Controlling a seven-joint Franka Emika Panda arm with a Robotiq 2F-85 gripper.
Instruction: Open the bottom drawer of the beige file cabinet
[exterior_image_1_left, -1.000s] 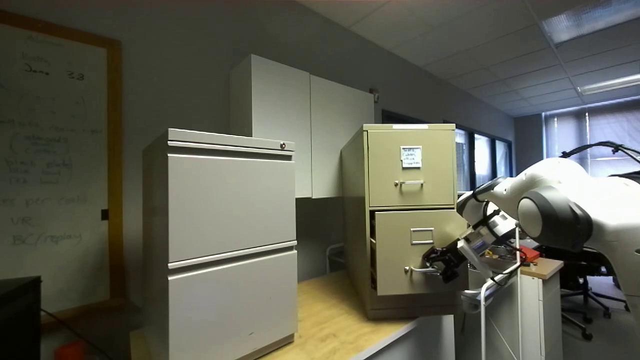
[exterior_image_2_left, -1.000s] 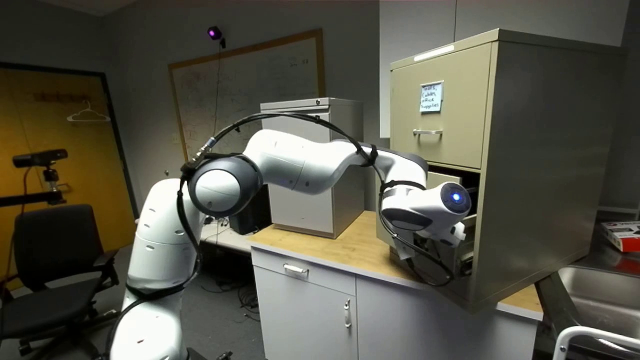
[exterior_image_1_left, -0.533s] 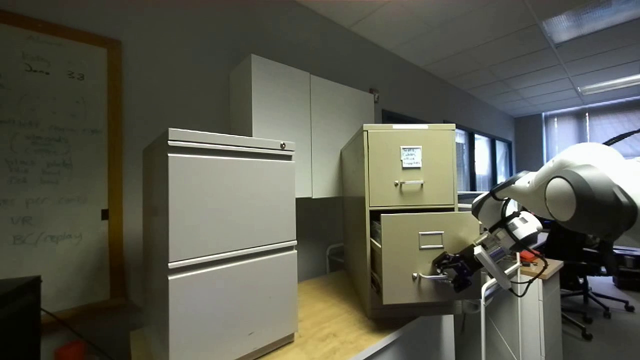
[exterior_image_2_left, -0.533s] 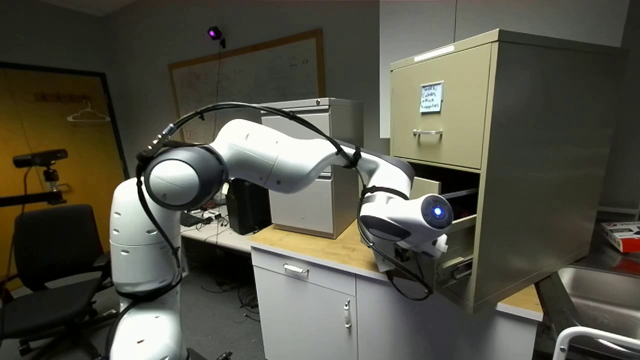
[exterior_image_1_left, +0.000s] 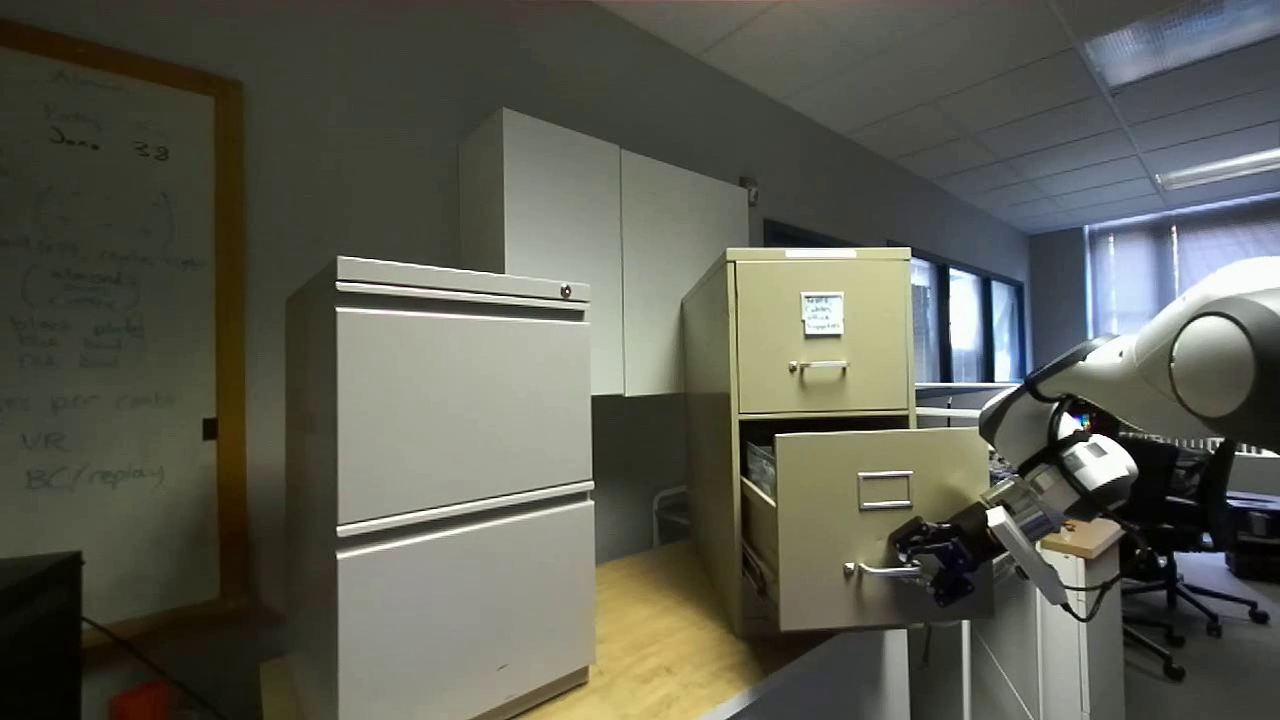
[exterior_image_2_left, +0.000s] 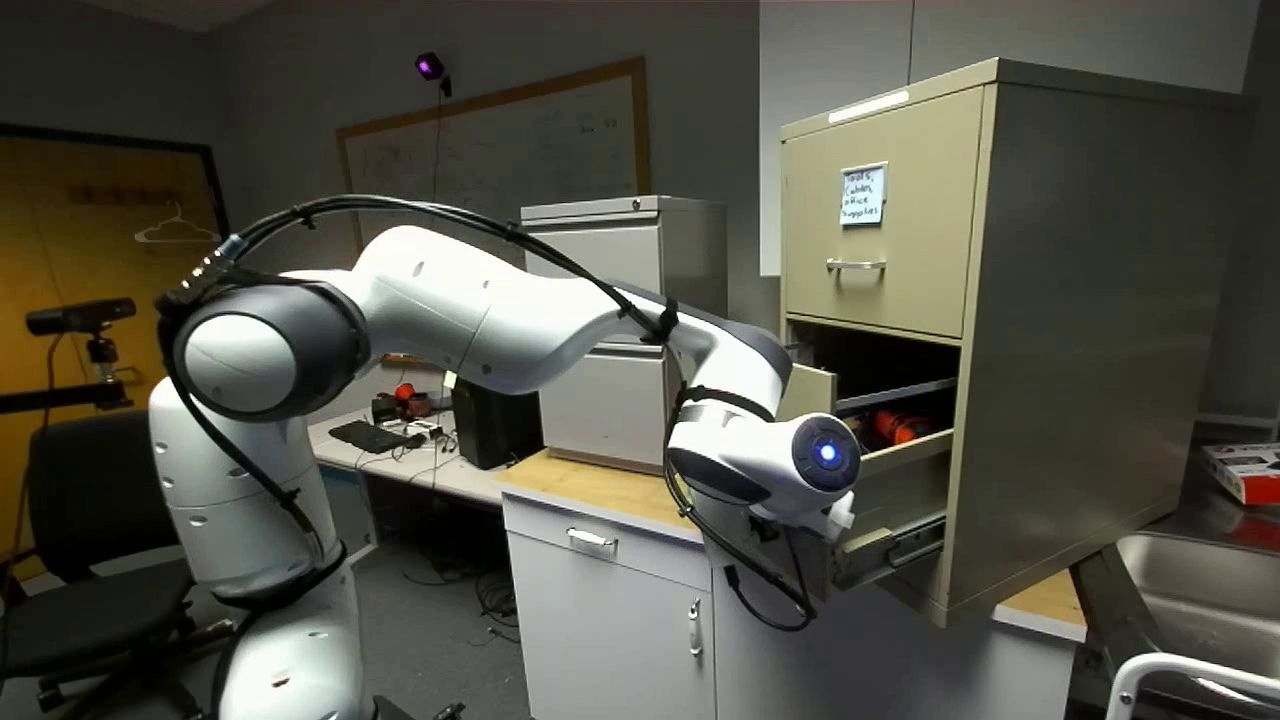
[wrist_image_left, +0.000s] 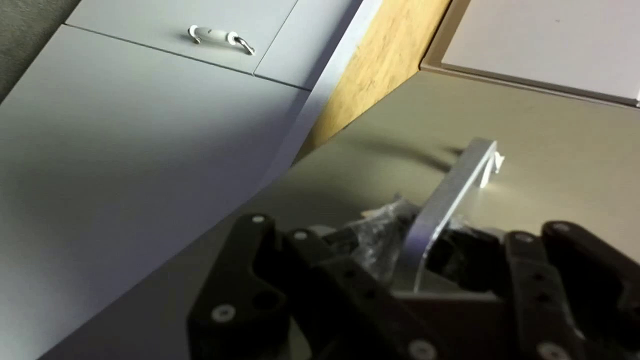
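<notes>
Wrist view, gripper (wrist_image_left: 425, 244) pinched the silver handle (wrist_image_left: 452, 185), both exterior views, bottom drawer (exterior_image_1_left: 833, 535) of the beige file cabinet (exterior_image_2_left: 1090, 330) stood open (top drawer (exterior_image_1_left: 822, 347) was closed)

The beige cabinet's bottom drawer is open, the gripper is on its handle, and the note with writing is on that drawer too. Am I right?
Not quite: the note is on the top drawer, as both exterior views show. The bottom drawer of the beige cabinet is open, and the gripper is on its handle.
</notes>
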